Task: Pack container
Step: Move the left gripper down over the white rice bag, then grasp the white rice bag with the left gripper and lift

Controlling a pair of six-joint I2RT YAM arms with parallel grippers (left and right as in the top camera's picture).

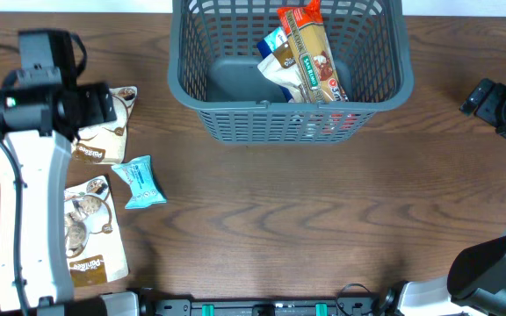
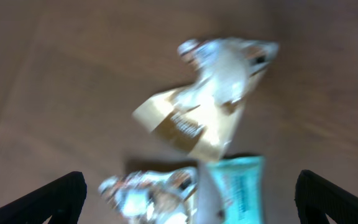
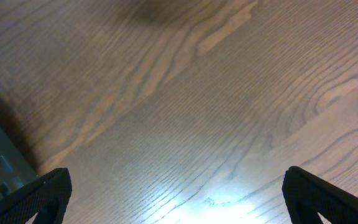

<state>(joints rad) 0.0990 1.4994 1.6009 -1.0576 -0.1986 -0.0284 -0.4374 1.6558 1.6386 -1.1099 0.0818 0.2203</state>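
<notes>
On the far left, the left arm (image 1: 25, 202) reaches up along the brown tabletop (image 1: 262, 228). The left claw (image 2: 191, 199) is spread wide and holds nothing. It hangs over a tan packet (image 1: 104, 132) that lies on the wood. The view from that claw is blurry. A little to the right lies a small teal packet (image 1: 140, 182). Next to it, closer to the front edge, lies a second tan packet (image 1: 90, 233). All three packets are on the tabletop, well apart from the basket.

The big grey-blue basket (image 1: 288, 107) stands in the middle, at the back of the tabletop. Inside it, on the right side, a long orange and tan packet (image 1: 313, 53) leans on the wall. A blue and white packet (image 1: 278, 48) sits just beside it, on its left.

On the far right, the right claw (image 3: 188, 199) is spread wide too, with nothing in it. It hangs over the wood. In its own view, a corner of the basket shows at the left edge.
</notes>
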